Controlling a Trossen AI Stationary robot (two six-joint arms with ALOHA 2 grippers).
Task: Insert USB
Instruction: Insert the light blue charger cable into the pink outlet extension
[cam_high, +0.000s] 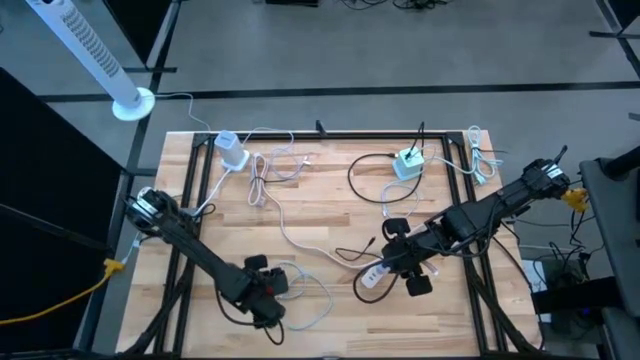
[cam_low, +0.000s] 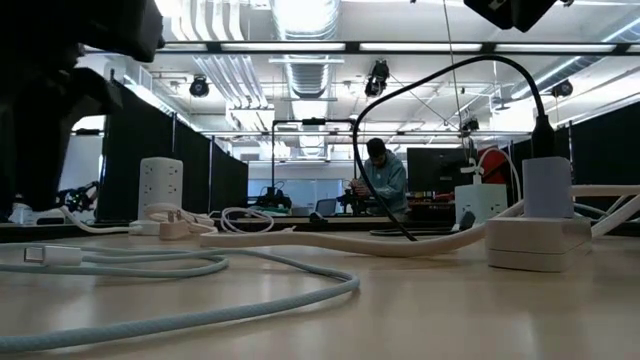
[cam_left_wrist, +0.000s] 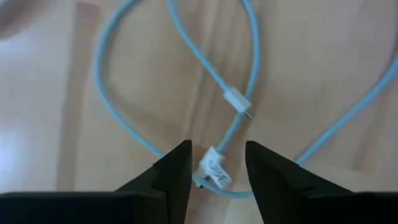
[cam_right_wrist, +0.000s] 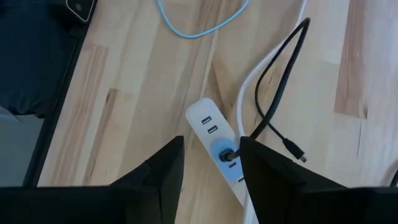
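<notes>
wooden table (cam_high: 330, 200) under bright shop lights, cables strewn across it. left gripper (cam_left_wrist: 216, 167) hangs low near the front edge, its fingers (cam_left_wrist: 177, 168) parted, with the white usb plug (cam_left_wrist: 214, 169) of the pale blue cable (cam_left_wrist: 186, 50) lying on the wood between them, not clamped. right gripper (cam_right_wrist: 210, 160) hovers over the white power strip (cam_right_wrist: 214, 134), fingers apart and holding nothing; a black cable (cam_right_wrist: 277, 74) is plugged into the strip just between them.

Lab or workshop: exposed ceiling ducts (cam_low: 300, 40), black partitions (cam_low: 140, 160), person (cam_low: 382, 180) at distant workbench, concrete floor (cam_high: 380, 50).
</notes>
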